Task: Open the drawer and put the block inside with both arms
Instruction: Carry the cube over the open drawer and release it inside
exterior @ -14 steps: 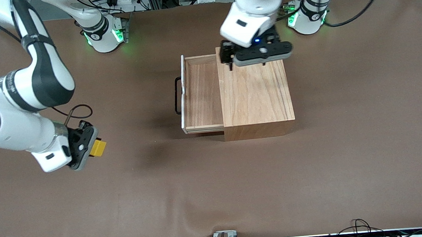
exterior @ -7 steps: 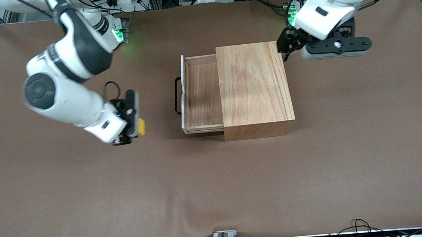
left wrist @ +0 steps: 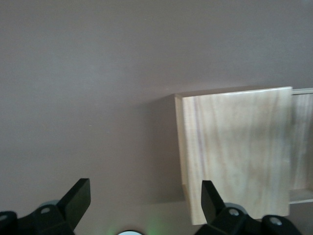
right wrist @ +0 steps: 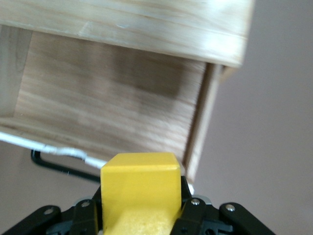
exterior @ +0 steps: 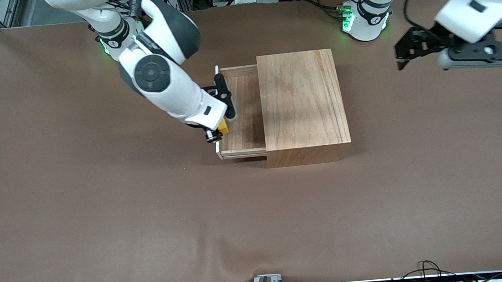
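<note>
I've got the small bright yellow cube (exterior: 223, 126) pinched in the right gripper (exterior: 219, 130), over the front edge of the open drawer.

My right arm reaches down from its base with the elbow bent high and the wrist angled toward the shallow light-wood drawer (exterior: 241, 115), which stands pulled out of the light-wood rectangular box (exterior: 303, 105); in the right wrist view the cube (right wrist: 139, 193) sits above the drawer's white-edged front panel (right wrist: 54, 151) and black U-shaped handle (right wrist: 58, 165). My left gripper (exterior: 410, 52) hangs over the brown table (exterior: 257, 221) past the box, toward the left arm's end, fingers (left wrist: 78, 198) spread and holding nothing.
</note>
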### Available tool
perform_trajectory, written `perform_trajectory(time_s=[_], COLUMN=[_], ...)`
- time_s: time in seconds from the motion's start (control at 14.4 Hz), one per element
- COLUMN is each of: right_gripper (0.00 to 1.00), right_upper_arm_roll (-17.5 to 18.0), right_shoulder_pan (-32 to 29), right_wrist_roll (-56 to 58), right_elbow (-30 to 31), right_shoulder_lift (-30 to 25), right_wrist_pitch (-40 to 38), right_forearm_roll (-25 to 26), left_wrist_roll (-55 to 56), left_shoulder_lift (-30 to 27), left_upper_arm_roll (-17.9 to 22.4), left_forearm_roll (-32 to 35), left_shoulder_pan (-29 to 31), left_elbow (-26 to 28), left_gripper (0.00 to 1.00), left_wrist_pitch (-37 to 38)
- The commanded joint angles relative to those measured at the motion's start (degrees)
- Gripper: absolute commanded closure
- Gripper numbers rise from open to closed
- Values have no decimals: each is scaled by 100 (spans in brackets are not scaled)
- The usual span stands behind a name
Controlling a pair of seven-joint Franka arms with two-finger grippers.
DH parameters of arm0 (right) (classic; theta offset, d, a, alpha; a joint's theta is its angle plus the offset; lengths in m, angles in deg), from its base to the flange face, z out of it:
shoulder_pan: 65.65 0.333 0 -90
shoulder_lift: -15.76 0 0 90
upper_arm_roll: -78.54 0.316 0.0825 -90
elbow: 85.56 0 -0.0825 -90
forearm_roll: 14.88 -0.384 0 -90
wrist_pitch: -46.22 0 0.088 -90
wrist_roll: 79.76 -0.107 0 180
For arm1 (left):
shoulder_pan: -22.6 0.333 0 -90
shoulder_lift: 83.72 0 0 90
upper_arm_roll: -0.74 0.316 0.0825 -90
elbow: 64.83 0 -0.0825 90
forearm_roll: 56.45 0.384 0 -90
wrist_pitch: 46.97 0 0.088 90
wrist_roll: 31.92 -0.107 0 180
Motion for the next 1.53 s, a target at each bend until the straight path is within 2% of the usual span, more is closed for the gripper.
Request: perform_trajectory(time_s=[0.0,0.28,0.56,0.77,1.11,1.18,1.25,1.32,1.39,1.46], right_gripper=[100,100,100,100,100,91,64,11,0,0], right_upper_arm_roll=[-26,-26,-26,-44,-61,-61,-61,-61,-61,-61], right_shoulder_pan=[237,344,449,634,888,898,932,933,933,933], right_wrist_roll=[33,-135,-529,-854,-1521,-1724,-1743,-1769,-1778,-1796], right_elbow=[602,1033,1446,1456,1509,1570,1570,1570,1570,1570], right_shoulder_lift=[-121,-130,-77,-42,46,46,46,46,38,29], right_wrist_pitch=[708,1237,1694,1817,2002,2020,2029,2029,2011,1994], right_forearm_roll=[148,157,165,165,262,297,419,560,596,596], left_wrist_roll=[-400,-682,-691,-612,-753,-770,-779,-788,-866,-885], left_shoulder_lift=[-196,-301,-748,-1433,-1295,-1216,-1146,-1128,-1058,-1031], left_upper_arm_roll=[-52,-61,-78,-122,-96,-96,-78,-78,-70,-61], left_forearm_roll=[-93,-453,-436,-453,-453,-453,-445,-445,-427,-418], left_shoulder_pan=[343,1046,1276,1258,1293,1293,1302,1311,1311,1311], left_elbow=[164,619,1357,2348,2405,2335,2282,2256,2195,2150], left_gripper=[0,0,0,0,0,0,0,0,0,0], left_wrist_pitch=[116,91,-286,-847,-999,-999,-999,-999,-999,-999])
